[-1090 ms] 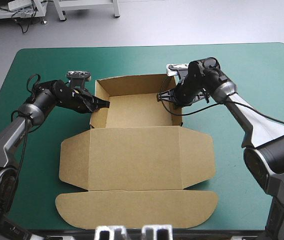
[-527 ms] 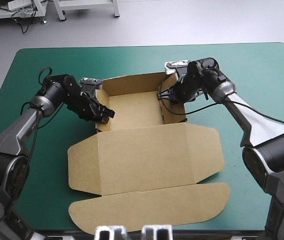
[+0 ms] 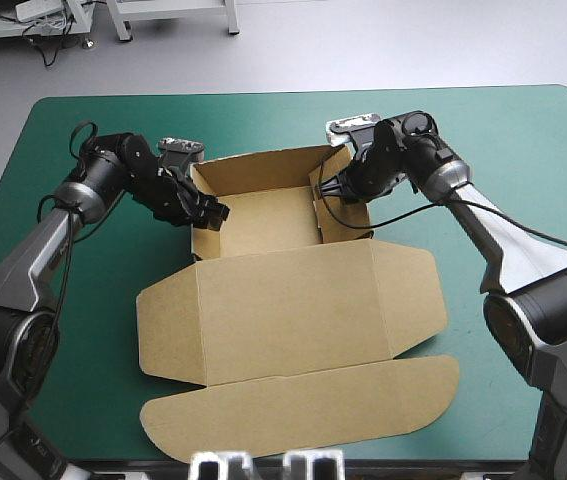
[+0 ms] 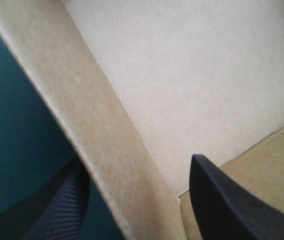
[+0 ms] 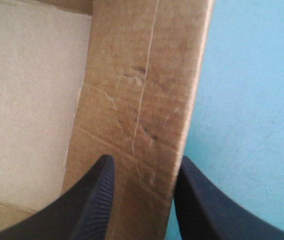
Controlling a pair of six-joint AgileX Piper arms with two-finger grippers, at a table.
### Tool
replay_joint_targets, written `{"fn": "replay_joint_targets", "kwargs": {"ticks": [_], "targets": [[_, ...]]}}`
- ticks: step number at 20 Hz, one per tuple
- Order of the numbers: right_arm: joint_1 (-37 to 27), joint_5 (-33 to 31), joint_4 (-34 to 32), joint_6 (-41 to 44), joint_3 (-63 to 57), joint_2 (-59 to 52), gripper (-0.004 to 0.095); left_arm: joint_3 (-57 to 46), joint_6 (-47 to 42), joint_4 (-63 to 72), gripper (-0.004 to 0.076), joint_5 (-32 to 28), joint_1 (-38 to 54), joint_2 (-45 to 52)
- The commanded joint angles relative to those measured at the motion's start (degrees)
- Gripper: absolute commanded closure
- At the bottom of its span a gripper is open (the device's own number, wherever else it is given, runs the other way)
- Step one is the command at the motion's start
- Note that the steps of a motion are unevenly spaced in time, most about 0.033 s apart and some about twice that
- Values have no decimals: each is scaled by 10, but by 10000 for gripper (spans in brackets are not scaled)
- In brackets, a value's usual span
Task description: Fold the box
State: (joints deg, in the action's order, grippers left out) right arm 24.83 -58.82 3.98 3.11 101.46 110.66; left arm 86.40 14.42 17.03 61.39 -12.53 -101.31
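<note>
The brown box point(image 3: 263, 215) stands as an open tray at the table's far middle, with its back and side walls raised. Its lid point(image 3: 288, 310) lies flat toward the near edge, the long curved flap at the front. My left gripper point(image 3: 213, 215) is at the tray's left wall, open, and in the left wrist view the wall point(image 4: 96, 130) stands between its spread fingers point(image 4: 222, 200). My right gripper point(image 3: 328, 190) straddles the right wall point(image 5: 142, 90), one finger inside the tray and one outside, open, close to the board.
The teal-green cover point(image 3: 523, 150) lies bare to the right and left of the box. The lid's front flap point(image 3: 303, 410) reaches close to the table's near edge.
Both grippers were shut on the side walls earlier and have since parted their fingers. The box has turned a little, its lid and front flap shifting to the right.
</note>
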Motion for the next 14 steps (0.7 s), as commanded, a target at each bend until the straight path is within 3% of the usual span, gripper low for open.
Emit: {"fn": "replay_joint_targets", "kwargs": {"ticks": [1,5,6,7,11,14], "targets": [[1,13,-2,-7,46,-34,537,57,-5,-2,297,7,-3,29],[1,-29,-23,-31,112,-35,538,154,-15,-28,303,82,-3,31],[1,-55,-44,-31,137,-35,538,196,-15,-28,334,125,-3,33],[1,-69,-52,-31,148,-35,538,210,-16,-24,356,127,-3,36],[1,-121,-63,-18,172,-34,538,267,-4,56,730,125,-3,121],[1,-117,-60,-7,172,-18,538,267,0,52,733,125,-3,190]]}}
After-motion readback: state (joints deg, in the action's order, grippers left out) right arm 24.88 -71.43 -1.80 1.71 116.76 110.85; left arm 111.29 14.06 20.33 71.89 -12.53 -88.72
